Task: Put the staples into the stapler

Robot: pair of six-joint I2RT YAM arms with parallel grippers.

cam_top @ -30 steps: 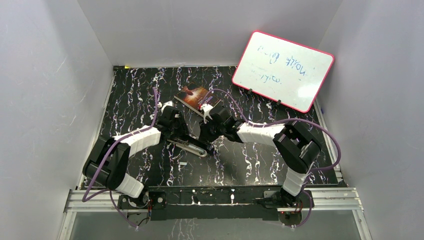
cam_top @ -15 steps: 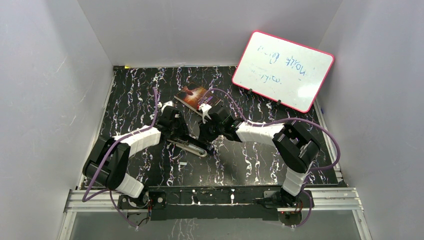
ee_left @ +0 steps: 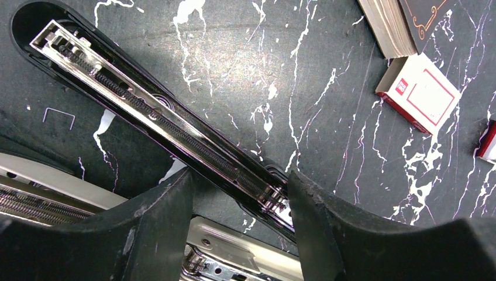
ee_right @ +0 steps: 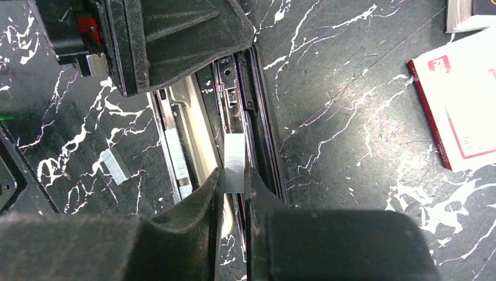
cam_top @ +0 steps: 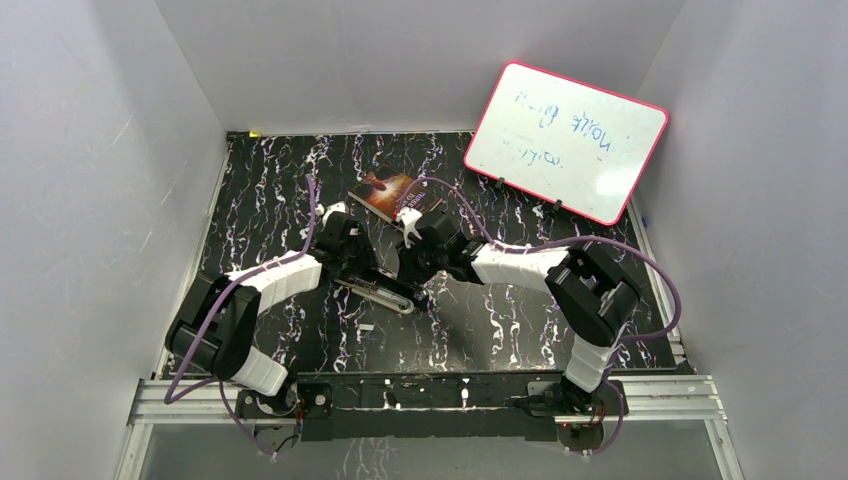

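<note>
The stapler lies swung open on the black marbled table, its spring rail running diagonally in the left wrist view. My left gripper straddles the stapler's hinge end, its fingers closed against the sides. My right gripper is shut on a short silver strip of staples, held just over the stapler's open channel. In the top view my right gripper meets my left gripper over the stapler.
The white-and-red staple box lies to the right, next to a book. Loose staple strips lie beside the stapler, and a single staple. A whiteboard leans at the back right.
My right gripper has edged slightly left and away with the staples. The left arm and the stapler have stayed put.
</note>
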